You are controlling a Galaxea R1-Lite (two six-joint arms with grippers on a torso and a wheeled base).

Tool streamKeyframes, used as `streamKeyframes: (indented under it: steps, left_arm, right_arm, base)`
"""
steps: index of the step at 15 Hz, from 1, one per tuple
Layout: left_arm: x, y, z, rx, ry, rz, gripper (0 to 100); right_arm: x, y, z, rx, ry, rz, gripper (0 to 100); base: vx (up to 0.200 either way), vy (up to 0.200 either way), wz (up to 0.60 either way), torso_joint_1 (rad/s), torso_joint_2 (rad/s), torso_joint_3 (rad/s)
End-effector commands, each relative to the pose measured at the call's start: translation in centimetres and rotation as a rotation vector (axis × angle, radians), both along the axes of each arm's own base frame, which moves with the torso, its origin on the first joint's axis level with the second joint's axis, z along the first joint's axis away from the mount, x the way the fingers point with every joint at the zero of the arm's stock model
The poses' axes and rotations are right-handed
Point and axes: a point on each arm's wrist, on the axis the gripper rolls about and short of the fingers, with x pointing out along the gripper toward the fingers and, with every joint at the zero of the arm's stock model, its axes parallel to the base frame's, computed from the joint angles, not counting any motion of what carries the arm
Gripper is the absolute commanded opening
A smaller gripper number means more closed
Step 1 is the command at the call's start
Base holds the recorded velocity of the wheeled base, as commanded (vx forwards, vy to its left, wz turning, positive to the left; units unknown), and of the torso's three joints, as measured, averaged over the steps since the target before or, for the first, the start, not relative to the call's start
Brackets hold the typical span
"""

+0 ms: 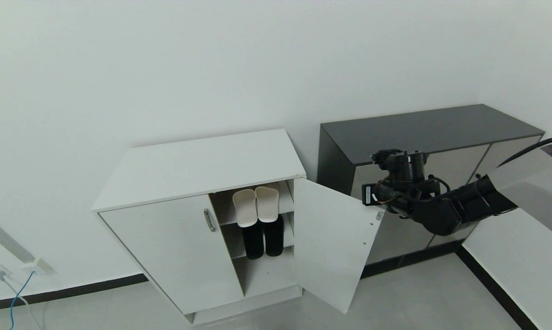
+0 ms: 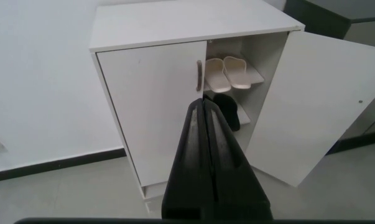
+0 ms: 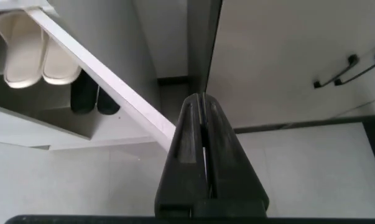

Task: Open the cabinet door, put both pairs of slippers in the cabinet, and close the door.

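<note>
Against the wall [image 1: 211, 55], open cabinet [image 1: 198, 167] holds white slippers [image 1: 256, 206], black slippers [image 1: 263, 238].

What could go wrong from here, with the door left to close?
1. The shut right gripper sits by the open door at its thin free edge; a push there could slide off.
2. The white slippers and black slippers seem to reach their shelves' front edges; the door might catch them.
3. The grey cabinet stands close behind the arm; a swing could bump it.

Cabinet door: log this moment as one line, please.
cabinet door: open | white slippers: upper shelf | black slippers: shelf below | right tool: shut, at door's free edge | left tool: shut, facing cabinet | todo: close door
</note>
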Motion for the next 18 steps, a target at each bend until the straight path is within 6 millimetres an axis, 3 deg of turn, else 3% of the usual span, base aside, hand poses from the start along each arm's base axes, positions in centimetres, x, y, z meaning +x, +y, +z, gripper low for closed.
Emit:
streamKeyframes:
  steps: [1, 7, 12, 18]
  left_arm:
    - [0.0, 0.0, 0.0, 0.0, 0.0, 0.0, 0]
    - [0.0, 0.0, 0.0, 0.001, 0.0, 0.0, 0]
    - [0.0, 0.0, 0.0, 0.0, 0.0, 0.0, 0]
    - [0.0, 0.0, 0.0, -0.002, -0.001, 0.0, 0]
  right_arm:
    - [0.5, -0.4, -0.8, -0.003, 0.015, -0.014, 0]
    - [0.9, -0.2, -0.7, 0.002, 0.004, -0.008, 0]
    - [1.9, 0.1, -2.4, -0.005, 0.024, -0.009, 0]
    - [2.3, 0.1, -2.4, -0.001, 0.014, -0.011, 0]
  base:
    - [-0.2, 0.0, 0.0, 0.007, 0.0, 0.002]
    - [-0.033, 0.0, 0.0, 0.0, 0.0, 0.001]
    - [0.0, 0.0, 0.0, 0.0, 0.0, 0.0]
    - [0.0, 0.0, 0.0, 0.0, 0.0, 0.0]
